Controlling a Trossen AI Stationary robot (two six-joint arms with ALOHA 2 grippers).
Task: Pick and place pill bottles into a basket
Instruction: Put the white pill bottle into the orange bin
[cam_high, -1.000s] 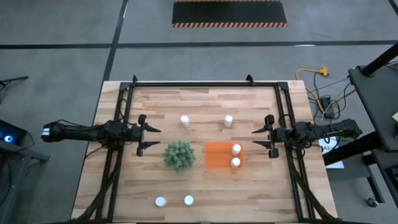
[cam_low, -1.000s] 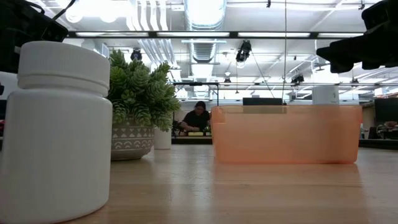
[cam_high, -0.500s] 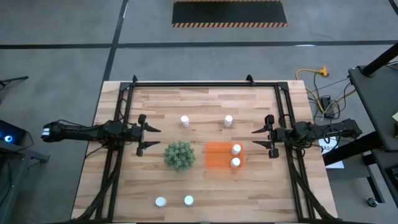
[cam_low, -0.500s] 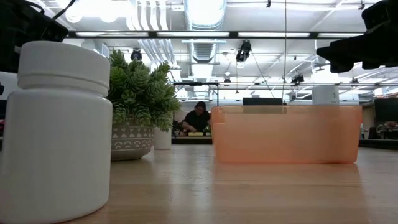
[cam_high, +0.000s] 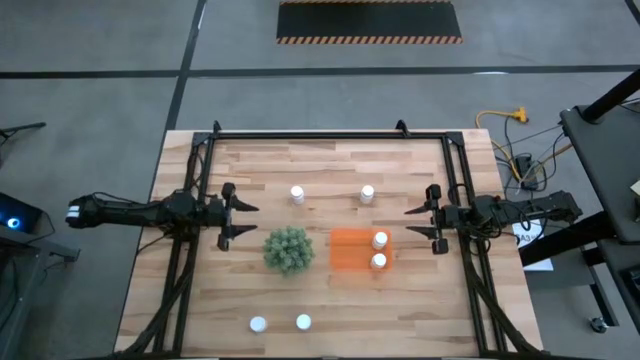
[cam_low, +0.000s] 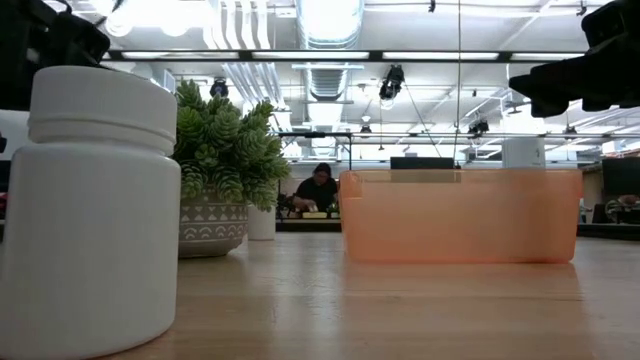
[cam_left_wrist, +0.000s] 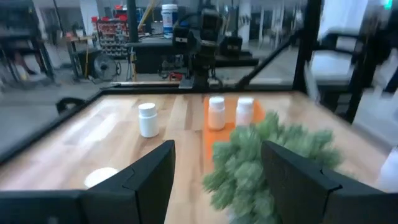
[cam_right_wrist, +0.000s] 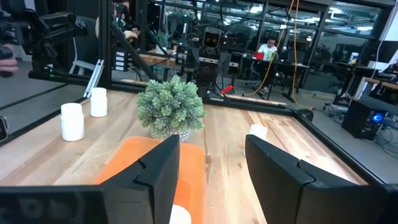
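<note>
The orange basket (cam_high: 352, 250) sits right of centre and holds two white pill bottles (cam_high: 380, 240) (cam_high: 378, 261), standing upright. Two more pill bottles (cam_high: 297, 194) (cam_high: 367, 193) stand on the table's far half. Two others (cam_high: 258, 324) (cam_high: 303, 322) stand near the front edge, and one of them looms large in the low view (cam_low: 90, 210). My left gripper (cam_high: 238, 215) is open and empty, above the table left of the plant. My right gripper (cam_high: 412, 225) is open and empty, above the table right of the basket. Each wrist view shows its own fingers spread apart: left gripper (cam_left_wrist: 217, 186), right gripper (cam_right_wrist: 214, 186).
A round green spiky plant (cam_high: 288, 249) in a patterned pot (cam_low: 210, 225) stands just left of the basket, between it and my left gripper. A dark frame (cam_high: 330, 135) runs along the table's far and side edges. A person (cam_low: 318, 190) sits in the room far behind.
My left gripper has shifted slightly; which way, I cannot tell. The bottles, the basket and my right gripper stand as before.
</note>
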